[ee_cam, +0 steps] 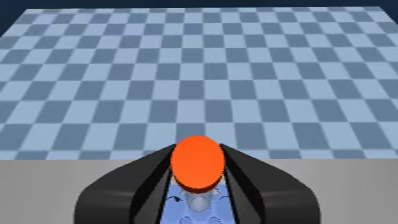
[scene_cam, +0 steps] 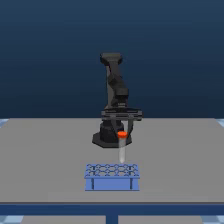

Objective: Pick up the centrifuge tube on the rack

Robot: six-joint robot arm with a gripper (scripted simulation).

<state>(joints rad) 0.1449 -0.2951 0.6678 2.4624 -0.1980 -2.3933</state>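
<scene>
We see a simulated lab bench, not a real room: a flat grey table (scene_cam: 45,160) under a plain dark-blue backdrop, a checkered blue floor (ee_cam: 195,75), and a light-blue tube rack (scene_cam: 112,176) under a capped centrifuge tube (scene_cam: 121,147).

Translucent whitish centrifuge tube (scene_cam: 121,151), matt orange cap; matt light-blue rack (scene_cam: 112,176).

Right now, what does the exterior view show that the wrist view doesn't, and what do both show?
Only the exterior view shows the arm's base, the grey table and the whole rack with its light-blue legs. Only the wrist view shows much of the checkered floor beyond the table. Both show the centrifuge tube with its orange cap between the fingers of the gripper.
</scene>
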